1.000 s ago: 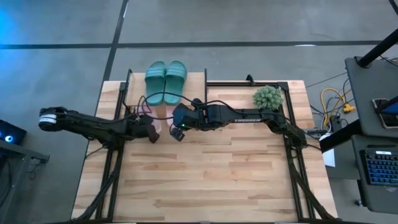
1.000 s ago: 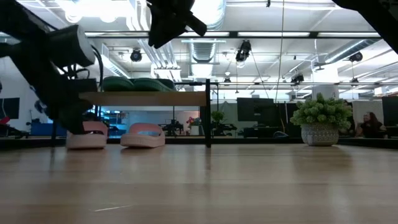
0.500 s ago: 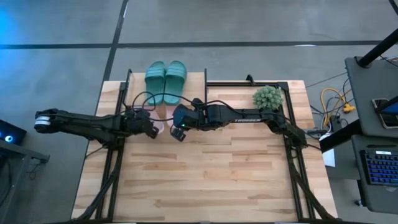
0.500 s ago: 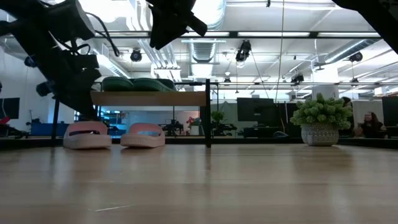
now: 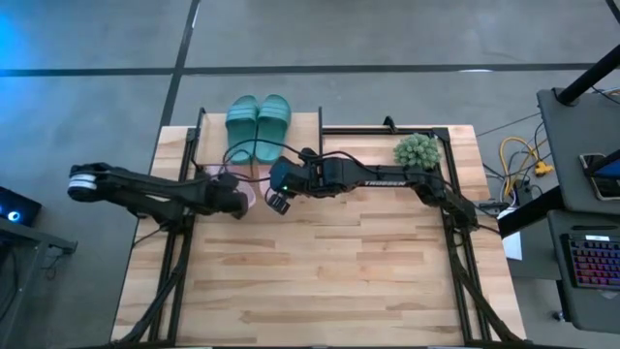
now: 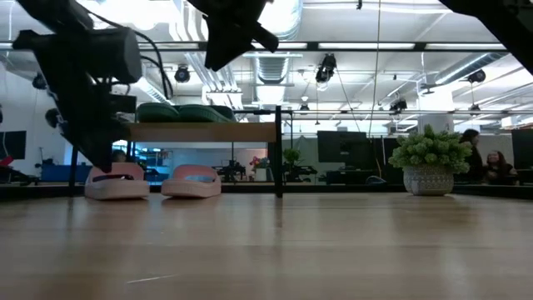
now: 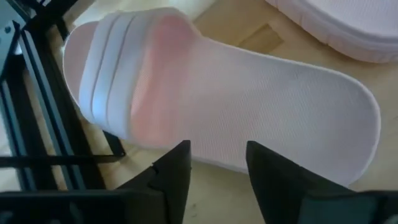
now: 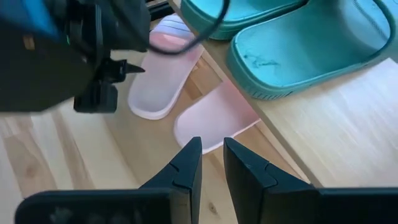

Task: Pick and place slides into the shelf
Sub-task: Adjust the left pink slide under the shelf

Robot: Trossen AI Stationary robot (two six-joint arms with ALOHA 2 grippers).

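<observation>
Left gripper (image 7: 214,165): fingers apart, empty, just beside the heel-side edge of the left pink slide (image 7: 217,112).
Slide axis: toe under the shelf (image 6: 200,131), heel toward the gripper.
Right gripper (image 8: 211,162): fingers nearly together, empty, above the other pink slide (image 8: 214,118).
Teal slides (image 5: 258,126): on the shelf top.
Hidden: pink slides mostly covered from above.

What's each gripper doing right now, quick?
Left gripper: open, empty, just beside a pink slide.
Right gripper: nearly shut, holding nothing, above the table.
</observation>
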